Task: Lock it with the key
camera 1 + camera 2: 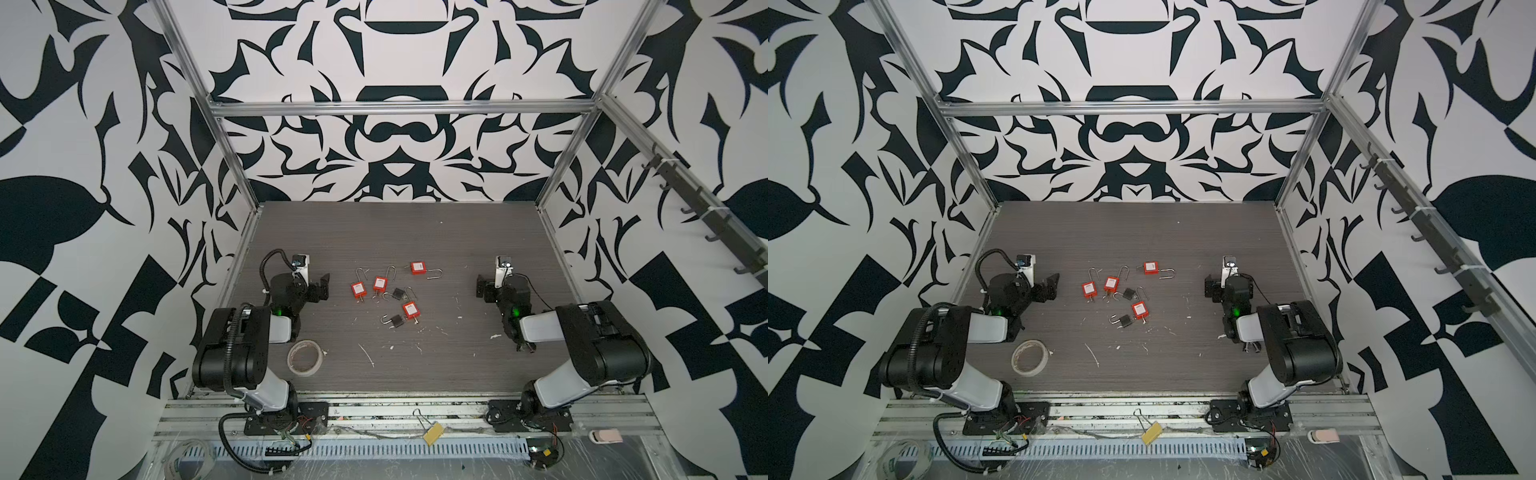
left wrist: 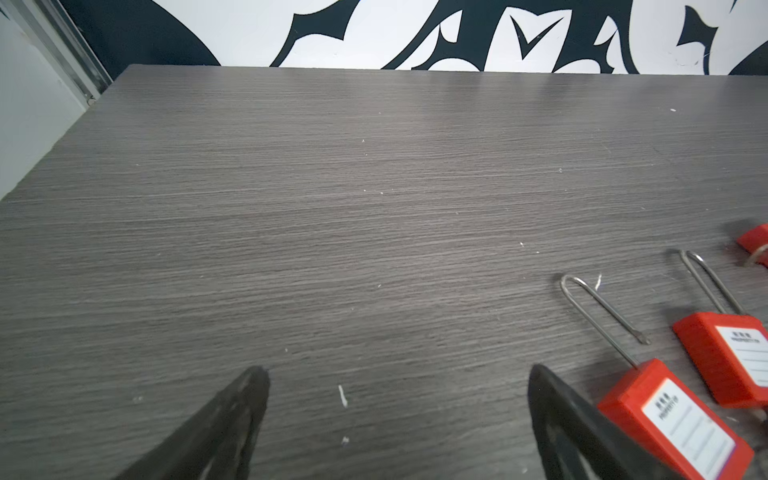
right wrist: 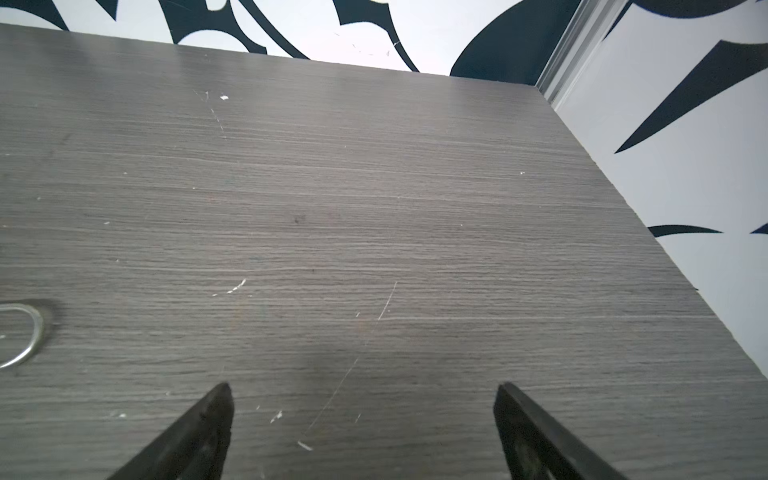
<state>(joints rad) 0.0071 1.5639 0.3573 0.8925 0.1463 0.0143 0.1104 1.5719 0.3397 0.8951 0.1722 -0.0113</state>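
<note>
— Padlocks (image 1: 379, 284), where are they?
— I see four red, two black, bunched on the table (image 1: 415, 232) between my two arms.
— And the jaws?
— Left gripper (image 2: 399, 374) and right gripper (image 3: 361, 388) both spread wide, gripping nothing, either side of the bunch.

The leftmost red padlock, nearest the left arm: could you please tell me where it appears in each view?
Top view: leftmost red padlock, left of centre, just below mid-height.
Top view: same spot, shifted slightly leftward.
Left wrist: the picture's lower right corner, shackle open.
Right wrist: not in it.
Shared landmark: the neighbouring red padlock, immediately right of it in those three pictures.
</note>
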